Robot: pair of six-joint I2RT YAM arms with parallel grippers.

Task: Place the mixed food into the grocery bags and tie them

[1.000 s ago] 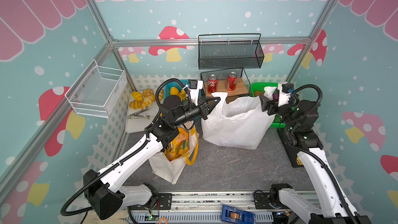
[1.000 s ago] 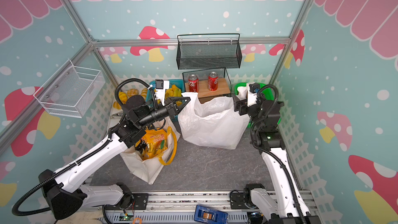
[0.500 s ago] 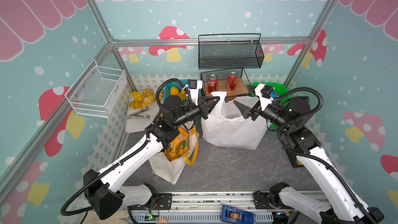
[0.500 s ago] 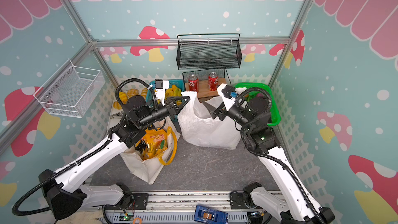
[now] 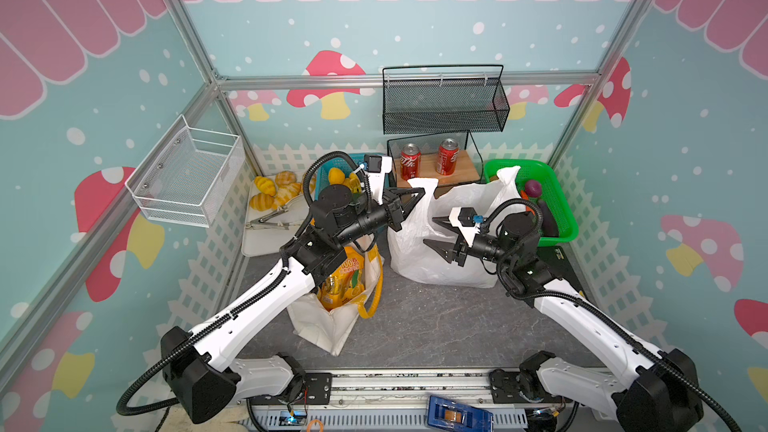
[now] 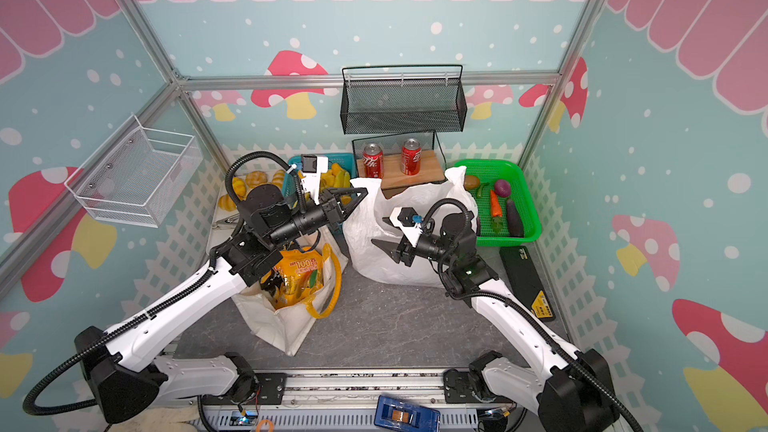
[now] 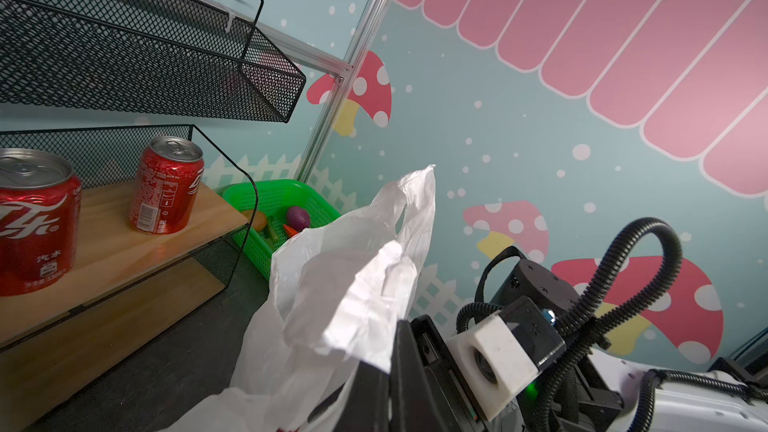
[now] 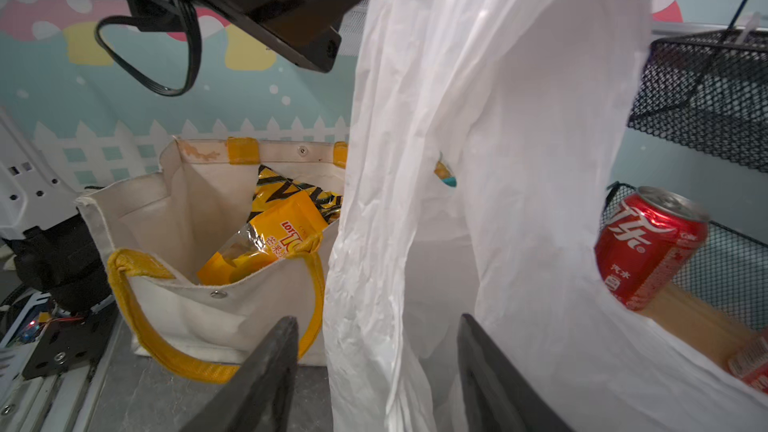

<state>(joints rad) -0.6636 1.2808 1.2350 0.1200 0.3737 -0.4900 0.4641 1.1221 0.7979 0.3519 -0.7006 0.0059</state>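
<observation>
The white plastic bag (image 5: 440,251) (image 6: 374,259) stands mid-table. My left gripper (image 5: 419,193) (image 6: 361,192) (image 7: 390,367) is shut on its left loop handle (image 7: 374,284) and holds it up. My right gripper (image 5: 432,231) (image 6: 380,232) (image 8: 376,324) is open in front of the bag, and a hanging fold of plastic (image 8: 374,284) passes between its fingers unpinched. The bag's right handle (image 5: 509,176) stands free. The cream canvas tote (image 5: 328,326) (image 8: 187,201) holds the orange-yellow packet (image 5: 340,280) (image 8: 270,234) and the black-and-yellow packet (image 8: 291,191). A carrot (image 6: 493,204) and an eggplant (image 6: 513,218) lie in the green basket (image 6: 523,184).
Two red soda cans (image 5: 410,162) stand on a wooden shelf inside a black mesh rack (image 5: 444,105) behind the bag. A white wire basket (image 5: 187,172) hangs on the left wall. Yellow buns and tongs lie on a tray (image 5: 257,243) at back left.
My right gripper has left the bag's right handle and swung left across the bag's front, its jaws narrowing somewhat. The left gripper has kept its hold.
</observation>
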